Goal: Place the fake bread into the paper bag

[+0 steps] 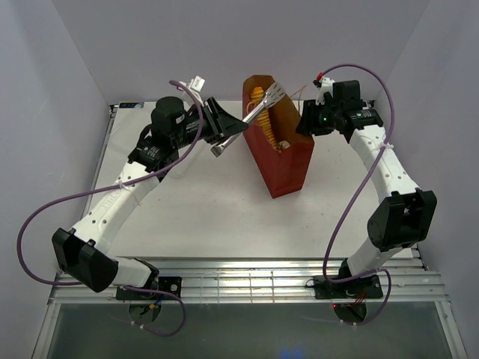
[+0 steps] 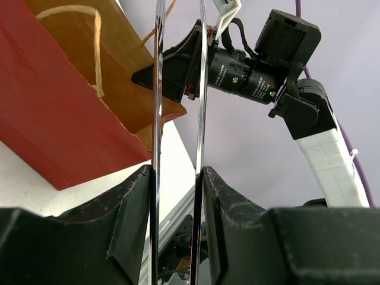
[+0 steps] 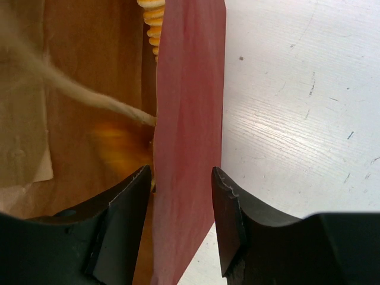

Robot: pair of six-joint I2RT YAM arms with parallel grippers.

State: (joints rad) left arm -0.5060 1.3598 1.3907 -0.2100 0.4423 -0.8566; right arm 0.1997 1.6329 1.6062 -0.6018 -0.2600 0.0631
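Left claw (image 2: 178, 178) grips one tongs (image 1: 274, 96); right claw (image 3: 181, 178) straddles one paper bag's wall

A robotics lab cell: white table (image 1: 217, 217), plain enclosing walls (image 1: 224, 45), aluminium base rail (image 1: 247, 280).

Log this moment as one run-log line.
left gripper: shut on metal tongs, tips at paper bag mouth | right gripper: fingers astride bag wall, grip unclear | fake bread: ridged piece visible in bag
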